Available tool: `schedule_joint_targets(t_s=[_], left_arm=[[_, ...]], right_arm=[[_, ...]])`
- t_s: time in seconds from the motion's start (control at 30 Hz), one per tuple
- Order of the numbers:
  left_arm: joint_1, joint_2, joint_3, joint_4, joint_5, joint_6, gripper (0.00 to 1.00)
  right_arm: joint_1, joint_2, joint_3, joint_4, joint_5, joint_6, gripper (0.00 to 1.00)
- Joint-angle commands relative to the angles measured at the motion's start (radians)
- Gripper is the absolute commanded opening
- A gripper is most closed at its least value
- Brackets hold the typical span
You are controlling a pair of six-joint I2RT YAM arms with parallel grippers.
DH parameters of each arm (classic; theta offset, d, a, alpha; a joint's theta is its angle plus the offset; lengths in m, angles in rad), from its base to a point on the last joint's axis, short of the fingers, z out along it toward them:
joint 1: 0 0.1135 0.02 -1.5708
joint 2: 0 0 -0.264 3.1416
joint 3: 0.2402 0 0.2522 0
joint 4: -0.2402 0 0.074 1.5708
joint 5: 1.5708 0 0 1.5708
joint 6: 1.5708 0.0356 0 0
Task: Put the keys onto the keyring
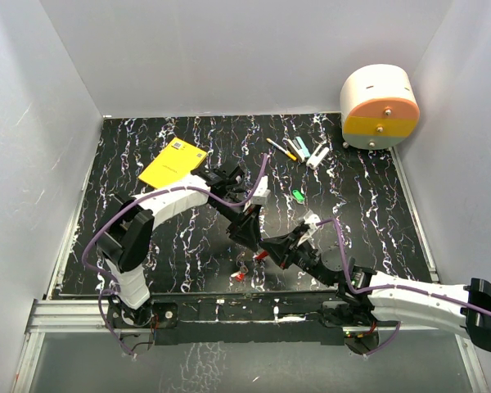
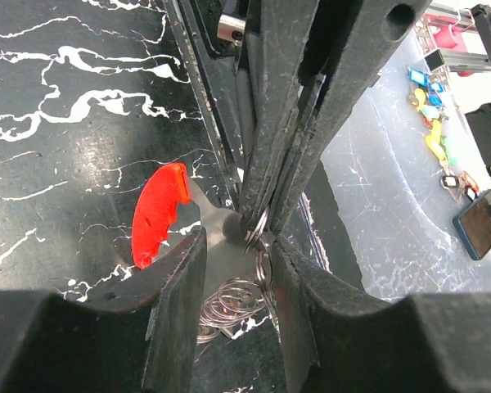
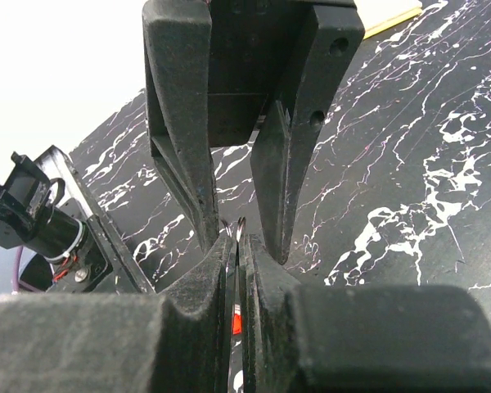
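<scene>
My left pincer [image 2: 237, 250] is narrow on the silver blade of a red-headed key [image 2: 159, 214], well above the surface [image 2: 65, 123]. My right pincer [image 3: 237, 246] is pinched tight on a thin ring [image 3: 240, 225] meeting that blade. Another red key [image 1: 239, 276] lies nearby; the yellow box [image 1: 173, 161] lies flat, contents hidden

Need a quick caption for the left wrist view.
Left wrist close-up: red key with its blade at the keyring, between the fingers of the left gripper; opposite, the right gripper pinches the ring.
</scene>
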Motion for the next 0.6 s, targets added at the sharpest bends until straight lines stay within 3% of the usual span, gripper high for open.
schedule_joint_targets(t_s=[0.0,0.57], left_arm=[[0.001,-0.007,0.019,-0.025,0.045,0.007,0.36],[-0.016,-0.010,0.017,-0.015,0.086,-0.001,0.36]], right_arm=[[0.016,-0.018,0.055,0.066,0.045,-0.020,0.08],[0.052,0.000,0.079,0.054,0.111,-0.022,0.08]])
